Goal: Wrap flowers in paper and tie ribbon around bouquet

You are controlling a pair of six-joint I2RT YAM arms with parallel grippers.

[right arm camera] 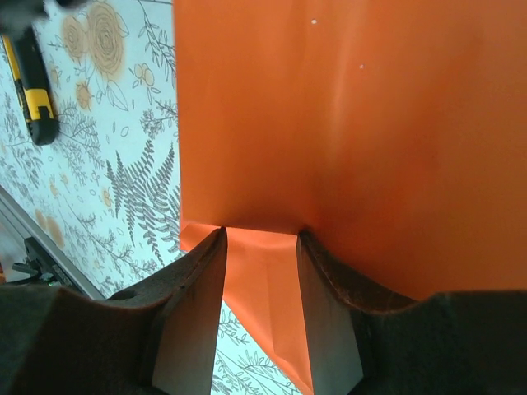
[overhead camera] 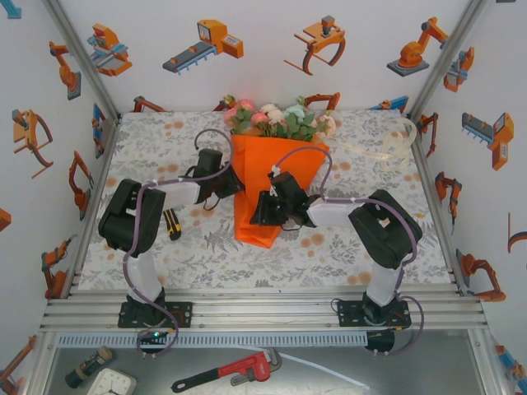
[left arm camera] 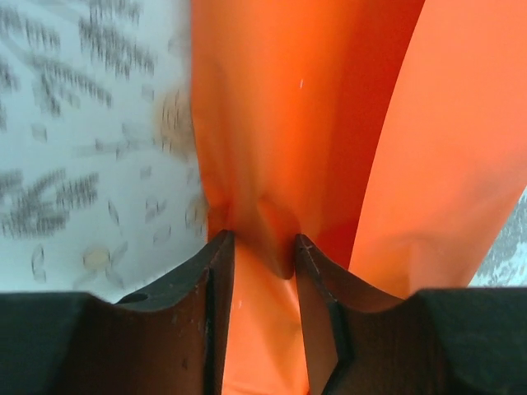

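Topping the paper (overhead camera: 254, 162) cone, flowers (overhead camera: 280, 120).

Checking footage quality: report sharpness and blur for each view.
Top external: evenly lit, paper and flowers sharp. Left wrist: tablecloth smeared by blur, paper soft-edged. Right wrist: tablecloth print crisp, paper evenly lit with faint white specks.

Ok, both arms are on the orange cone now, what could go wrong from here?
1. The ribbon lies at the far right, away from both grippers; letting go to fetch it may let the paper spring open around the flowers.
2. The left gripper bunches a puckered fold between its jaws; pulling could crease or tear it.
3. The right gripper sits at the paper's edge, which might slip free.
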